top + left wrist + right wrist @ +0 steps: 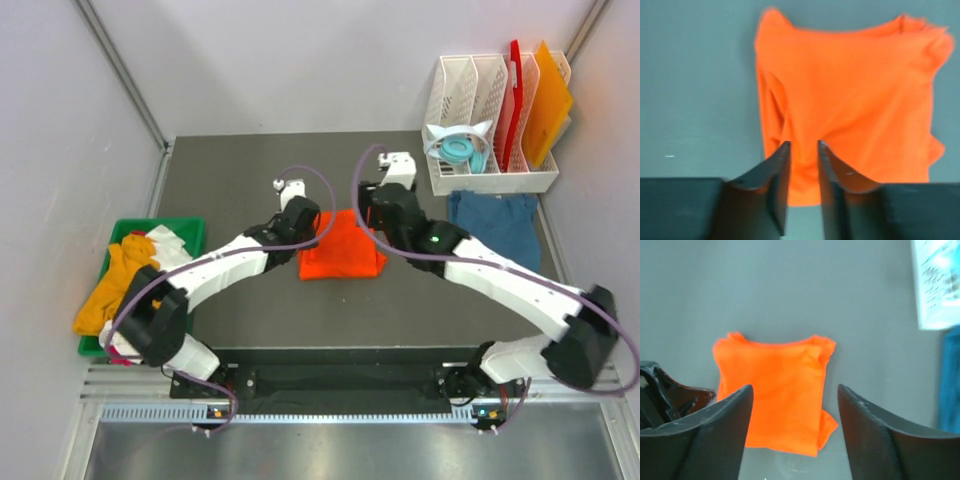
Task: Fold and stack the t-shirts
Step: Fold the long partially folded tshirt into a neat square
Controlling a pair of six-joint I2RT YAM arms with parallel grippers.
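orange shirt (342,247): folded into a compact packet, flat on the table (250,310), between the two wrists. All places below are given from it.
left gripper (804,172): above the packet's left part. Jaws narrow, a slim gap with only cloth showing beneath, nothing pinched.
right gripper (795,415): above the packet's right side and standing higher, and only the packet's right part shows between its fingers. Jaws wide and empty.
direction from jaws: straight ahead and below for both. The neckline edge lies on the far side from both sets of jaws, the opposite edge towards them.
long axis: packet is close to square, so I can't call a clear one.
nearer arm: left, judging by how much of its wrist view the cloth fills.
teal-blue shirt (493,225): to the right, well apart, lying flat in front of the white rack (490,182).
green bin (190,226): to the left, well apart, holding a yellow-orange shirt (108,292) and a white shirt (172,246), both unfolded.
stage (judgement): orange one looks folded, stacking not yet done.
next move (judgement): if the stack goes on the teal-blue shirt, the carry runs rightward and the right arm is on that side. Its jaws need to drop to an edge and close.
risk: pinching only the top layer would pull the fold open.
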